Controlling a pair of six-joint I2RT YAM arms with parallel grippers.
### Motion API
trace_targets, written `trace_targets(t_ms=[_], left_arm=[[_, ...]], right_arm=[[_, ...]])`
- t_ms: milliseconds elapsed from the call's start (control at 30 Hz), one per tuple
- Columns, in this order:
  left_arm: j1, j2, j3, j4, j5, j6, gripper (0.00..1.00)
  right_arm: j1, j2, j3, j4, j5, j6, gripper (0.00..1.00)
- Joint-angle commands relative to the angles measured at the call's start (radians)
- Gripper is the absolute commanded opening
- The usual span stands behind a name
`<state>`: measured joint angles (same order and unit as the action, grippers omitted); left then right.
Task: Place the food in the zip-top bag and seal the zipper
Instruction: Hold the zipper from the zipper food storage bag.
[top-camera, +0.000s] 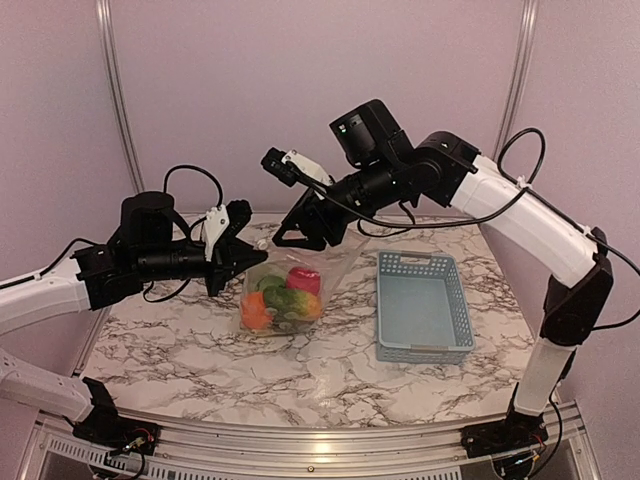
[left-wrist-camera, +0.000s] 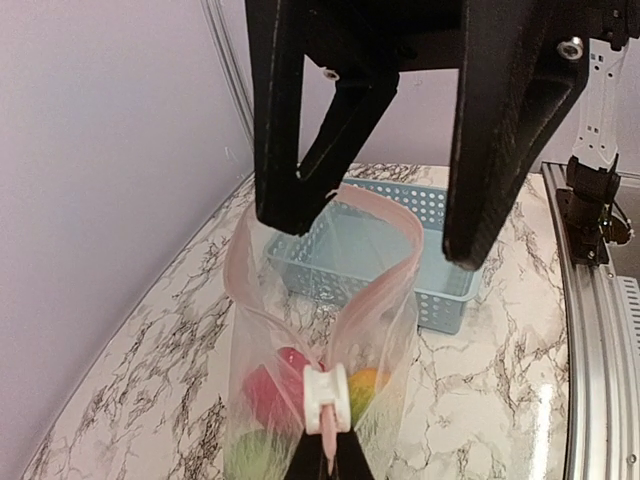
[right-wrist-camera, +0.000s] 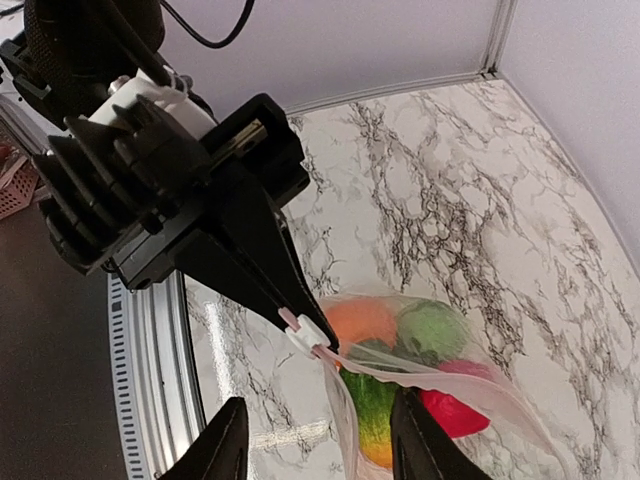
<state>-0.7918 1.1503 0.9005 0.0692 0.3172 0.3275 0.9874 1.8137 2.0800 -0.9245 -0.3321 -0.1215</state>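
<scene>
I see left gripper (top-camera: 250, 257) pinched on the slider (left-wrist-camera: 326, 396), right gripper (left-wrist-camera: 378, 232) jaws apart over the mouth near the slider, zip-top bag (top-camera: 292, 290) mouth-up mid-table, just left of the basket (top-camera: 425, 305), zipper (left-wrist-camera: 385, 206) running from left gripper past right gripper, gaping, food (top-camera: 280, 300) at bottom

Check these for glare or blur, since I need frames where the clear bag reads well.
Top external: soft, even light with no strong glare, but the bag film nearly vanishes against the table. Left wrist: bag mouth and slider are crisp, the right gripper looms as a dark silhouette, and the table has a sheen at lower right. Right wrist: sharp, with a bright reflection beside the rail.
</scene>
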Motion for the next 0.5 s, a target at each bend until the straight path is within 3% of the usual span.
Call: trace_targets(t_ms=[0,267,467], left_arm=[[-0.009,-0.056,0.040,-0.107,0.055,0.056,0.00],[-0.009,-0.093,0.047,-0.149,0.111,0.019,0.00],[-0.009,-0.107,0.063,-0.171,0.132,-0.008,0.00]], right_arm=[[0.031,-0.001,0.007,0.031,-0.029,-0.038,0.47],[0.035,-0.003,-0.044,0.108,-0.120,-0.065,0.55],[0.035,0.017,-0.047,0.132,-0.151,-0.100,0.56]])
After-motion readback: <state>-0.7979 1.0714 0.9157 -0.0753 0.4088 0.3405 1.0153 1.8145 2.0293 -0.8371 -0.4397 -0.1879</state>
